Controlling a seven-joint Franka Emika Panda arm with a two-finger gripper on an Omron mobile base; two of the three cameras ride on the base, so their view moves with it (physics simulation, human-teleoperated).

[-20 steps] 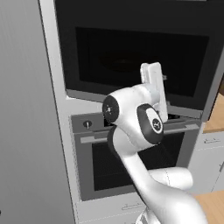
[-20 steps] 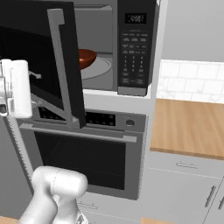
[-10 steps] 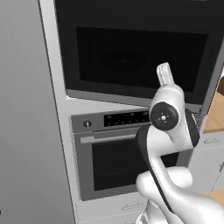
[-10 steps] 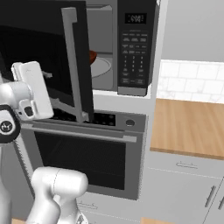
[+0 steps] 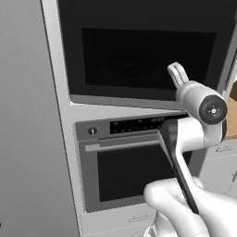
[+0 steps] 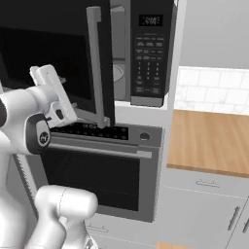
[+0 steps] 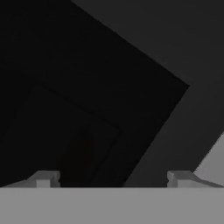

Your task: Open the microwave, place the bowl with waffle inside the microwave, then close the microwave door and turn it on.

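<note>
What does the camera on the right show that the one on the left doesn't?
The right view alone catches the microwave's keypad, a sliver of its grey inside past the door's edge, the wooden counter and the white tiled wall. The left view alone faces the door's dark window head on and shows a tall grey panel at the left. Both show the microwave door nearly closed, the silver oven below it and the white arm reaching toward the door.
</note>
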